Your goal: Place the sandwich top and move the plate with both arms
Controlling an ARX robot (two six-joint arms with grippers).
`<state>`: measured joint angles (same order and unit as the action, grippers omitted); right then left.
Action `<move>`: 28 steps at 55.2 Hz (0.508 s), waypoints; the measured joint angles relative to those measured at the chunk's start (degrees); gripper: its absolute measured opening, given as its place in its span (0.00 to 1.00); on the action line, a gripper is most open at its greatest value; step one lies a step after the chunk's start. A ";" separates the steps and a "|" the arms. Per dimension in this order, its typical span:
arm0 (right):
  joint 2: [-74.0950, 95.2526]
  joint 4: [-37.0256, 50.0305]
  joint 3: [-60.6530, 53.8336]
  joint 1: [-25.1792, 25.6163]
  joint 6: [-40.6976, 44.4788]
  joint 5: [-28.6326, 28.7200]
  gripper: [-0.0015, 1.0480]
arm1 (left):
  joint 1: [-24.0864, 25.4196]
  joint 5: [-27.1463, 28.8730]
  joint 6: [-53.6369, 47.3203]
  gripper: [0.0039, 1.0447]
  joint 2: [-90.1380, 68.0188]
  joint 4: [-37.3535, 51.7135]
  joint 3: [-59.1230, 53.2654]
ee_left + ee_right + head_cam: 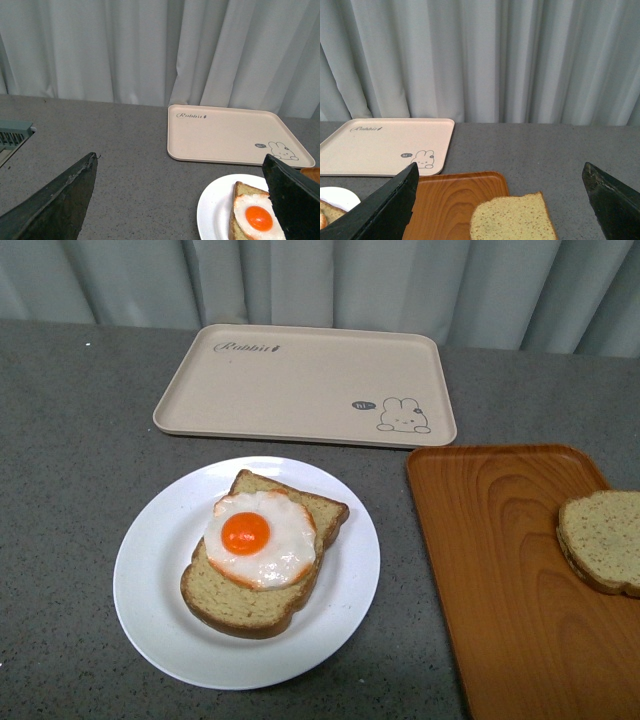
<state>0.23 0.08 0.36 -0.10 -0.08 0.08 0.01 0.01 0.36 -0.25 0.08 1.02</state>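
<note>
On orange tray (500, 580), right of plate (150, 610) — sandwich top (603, 540) lies ungrasped | left gripper (179, 157), right gripper (500, 165): jaws wide, empty | step: pickup not begun — next: right jaws must straddle it, close gently

The left end effector (179, 159) and right end effector (500, 166) each show two black, wedge-shaped fingers (60, 205) with matte, faintly scuffed edges.

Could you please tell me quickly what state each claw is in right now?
The black left claw is open, holding nothing.
The black right claw is open, holding nothing.
</note>
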 joint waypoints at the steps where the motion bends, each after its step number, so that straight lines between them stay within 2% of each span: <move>1: 0.00 0.00 0.00 0.00 0.02 0.00 0.91 | 0.00 0.00 -0.02 0.94 0.00 0.00 0.00; 28: 0.00 0.00 0.00 0.00 0.02 0.00 0.91 | 0.00 0.00 -0.02 0.94 0.00 0.00 0.00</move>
<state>0.23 0.08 0.36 -0.10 -0.05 0.08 0.01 0.01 0.34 -0.25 0.08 1.02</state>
